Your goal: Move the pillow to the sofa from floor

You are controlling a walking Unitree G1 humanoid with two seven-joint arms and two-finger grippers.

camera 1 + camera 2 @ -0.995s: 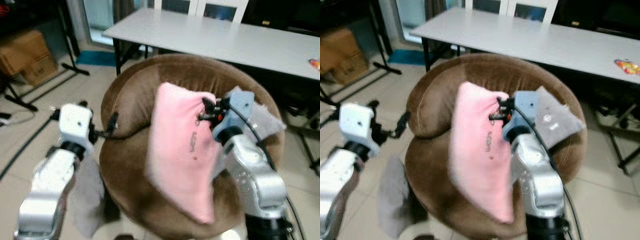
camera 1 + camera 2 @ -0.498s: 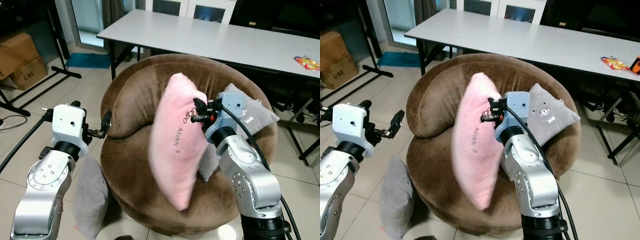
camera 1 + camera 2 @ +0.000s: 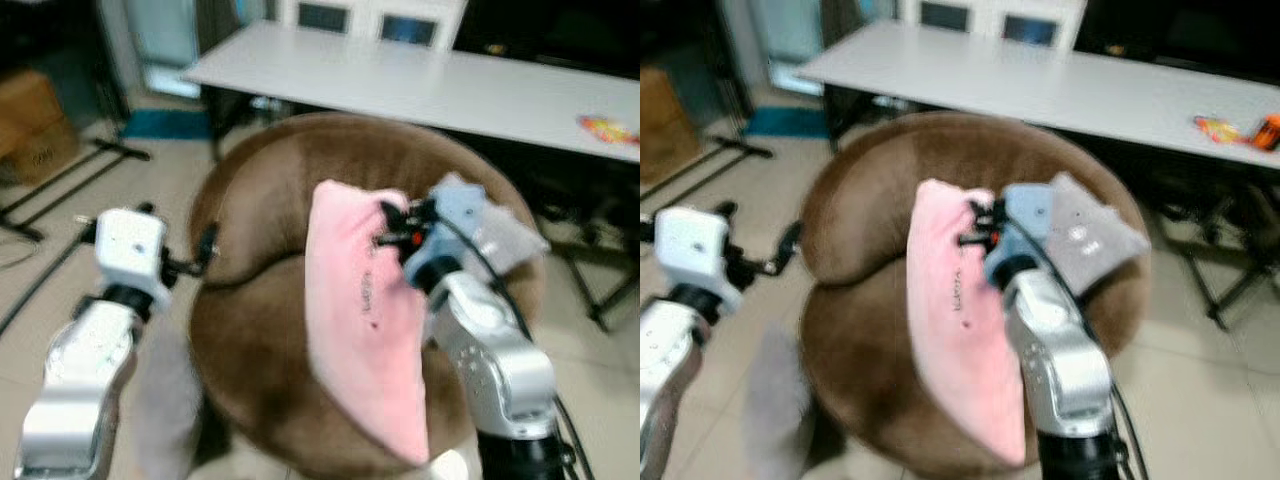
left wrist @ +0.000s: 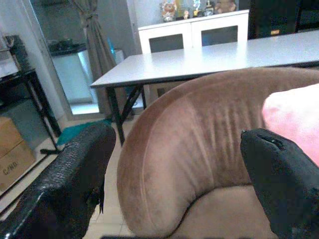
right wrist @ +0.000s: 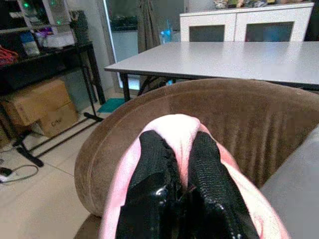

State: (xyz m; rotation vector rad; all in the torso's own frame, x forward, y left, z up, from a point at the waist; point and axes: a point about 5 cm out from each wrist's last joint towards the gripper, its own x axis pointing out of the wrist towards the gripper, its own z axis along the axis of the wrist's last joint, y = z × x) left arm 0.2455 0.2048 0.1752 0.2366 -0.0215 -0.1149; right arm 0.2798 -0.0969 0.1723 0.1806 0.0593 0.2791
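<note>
The right gripper (image 5: 180,185) is pinched tight on a fold at the top edge of the soft pink fabric pillow (image 3: 365,330), which hangs over the seat of the round brown velvet sofa (image 3: 260,330). Half a second ago the pillow swung higher and more upright; now it droops lower toward the cushion, so the drop looks close. The left gripper (image 4: 169,174) hovers beside the sofa's arm, fingers spread wide, holding nothing. A grey square cushion (image 3: 1090,235) leans against the backrest behind the right wrist.

Pink pillow (image 3: 365,330) swung lower over sofa (image 3: 260,340).
</note>
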